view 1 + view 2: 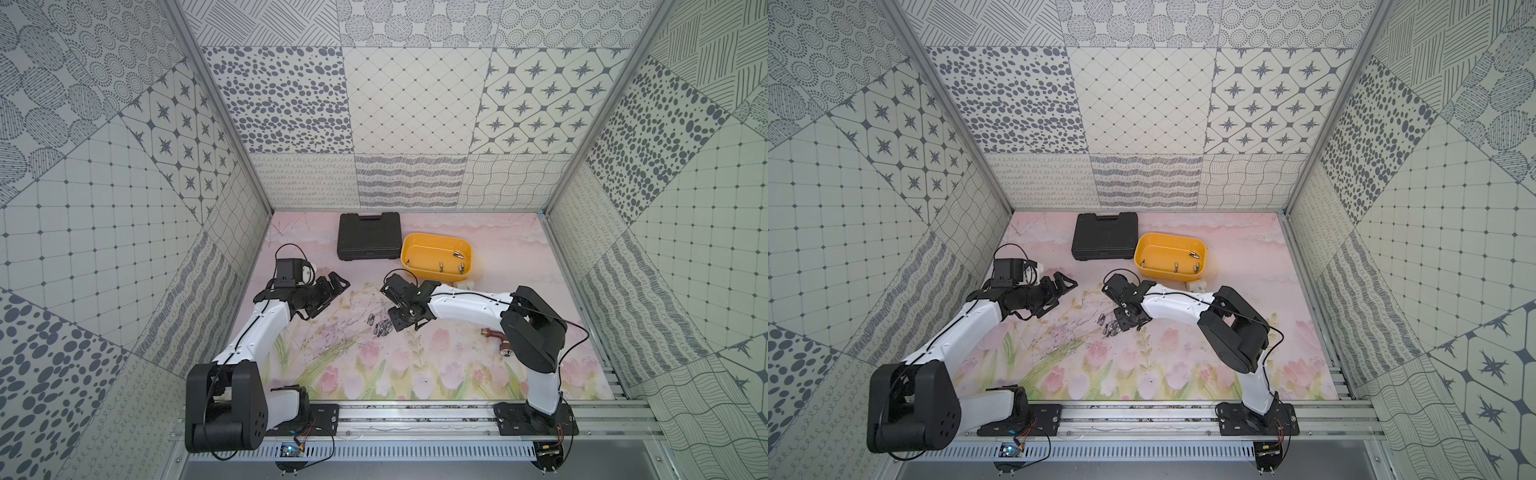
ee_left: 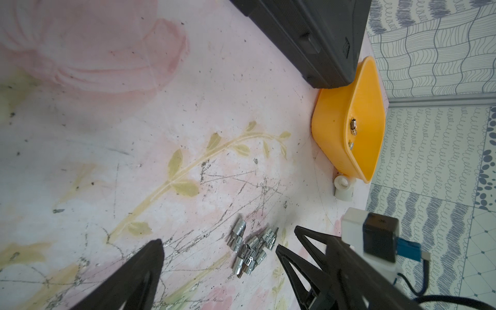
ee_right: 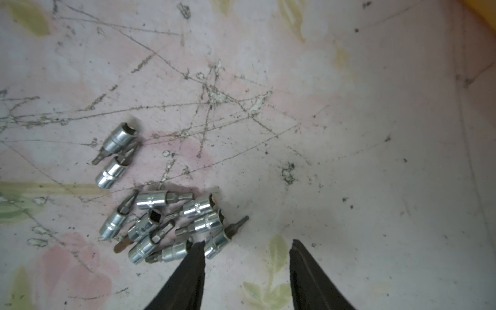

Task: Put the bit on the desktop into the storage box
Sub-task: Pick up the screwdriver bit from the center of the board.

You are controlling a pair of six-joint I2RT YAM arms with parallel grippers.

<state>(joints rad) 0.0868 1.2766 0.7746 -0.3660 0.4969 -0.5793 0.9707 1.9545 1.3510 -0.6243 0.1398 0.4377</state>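
Step in hand, as judged: picking one more piece from the loose pile of bits (image 3: pixel 166 222) on the desk (image 3: pixel 349 134), well apart from the storage box (image 1: pixel 428 253), which held a few. Right pincer (image 3: pixel 246 243) was spread and empty, low at the pile's edge, one fingertip against the outermost bit (image 3: pixel 220 239). Left pincer (image 1: pixel 337 283) hung wide apart, holding nothing. Next move likely needs a sideways shift to straddle that bit, then closing.

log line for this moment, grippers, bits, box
left gripper: open, empty | right gripper: fingers open at edge of bit pile, nothing held | storage box: several bits inside | stage: pre-grasp
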